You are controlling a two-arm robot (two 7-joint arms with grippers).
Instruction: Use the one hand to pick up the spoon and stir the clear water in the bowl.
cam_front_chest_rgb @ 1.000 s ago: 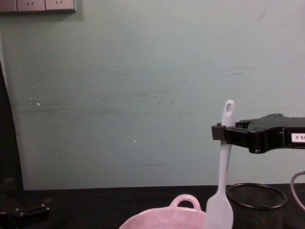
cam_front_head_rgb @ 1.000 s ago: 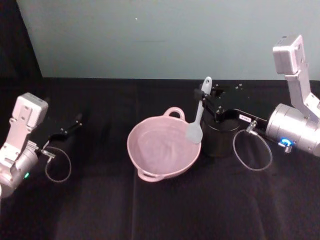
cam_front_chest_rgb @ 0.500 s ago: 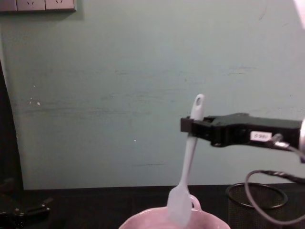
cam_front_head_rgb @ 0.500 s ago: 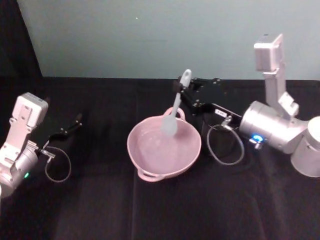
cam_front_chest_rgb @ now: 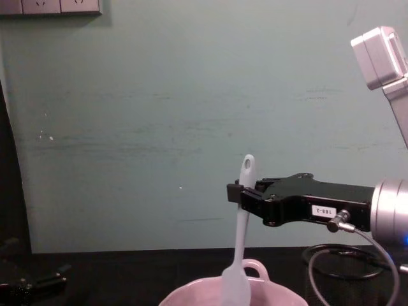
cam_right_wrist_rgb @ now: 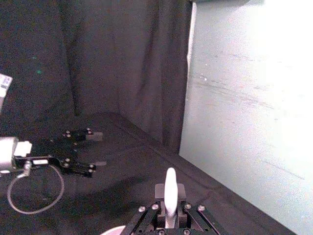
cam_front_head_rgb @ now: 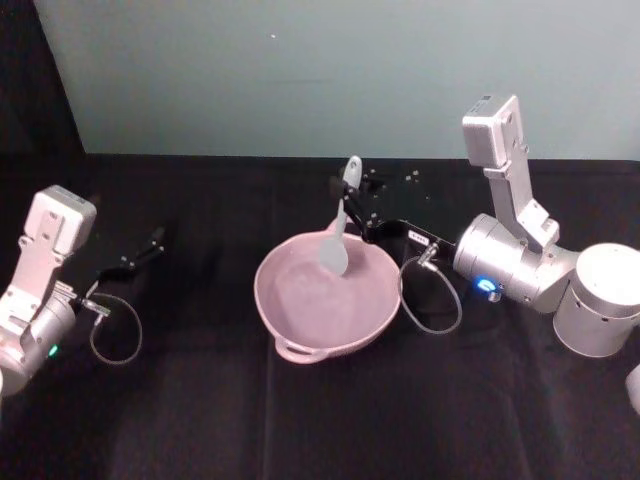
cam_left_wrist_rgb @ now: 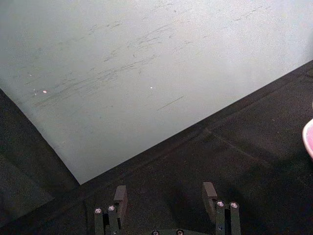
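Note:
The pale pink bowl (cam_front_head_rgb: 300, 310) sits mid-table, its loop handle (cam_front_chest_rgb: 260, 268) at the far rim. My right gripper (cam_front_head_rgb: 352, 207) reaches in from the right above the far rim, shut on the upper handle of the white spoon (cam_front_head_rgb: 340, 228). The spoon (cam_front_chest_rgb: 240, 237) hangs nearly upright, its blade (cam_front_head_rgb: 333, 256) down inside the bowl's far side; I cannot tell whether it touches the water. In the right wrist view the spoon handle (cam_right_wrist_rgb: 169, 192) stands up between the fingers. My left gripper (cam_front_head_rgb: 138, 257) rests parked at the far left, open (cam_left_wrist_rgb: 165, 197) and holding nothing.
A black wire-mesh cup (cam_front_chest_rgb: 344, 271) stands right of the bowl, behind the right arm's cable loop (cam_front_head_rgb: 430, 300). The table is covered in black cloth, with a pale green wall behind. The bowl's rim (cam_left_wrist_rgb: 309, 139) shows at the edge of the left wrist view.
The right gripper has carried the spoon leftward from beside the mesh cup to over the bowl, so the blade now sits inside the bowl. The left arm has not moved.

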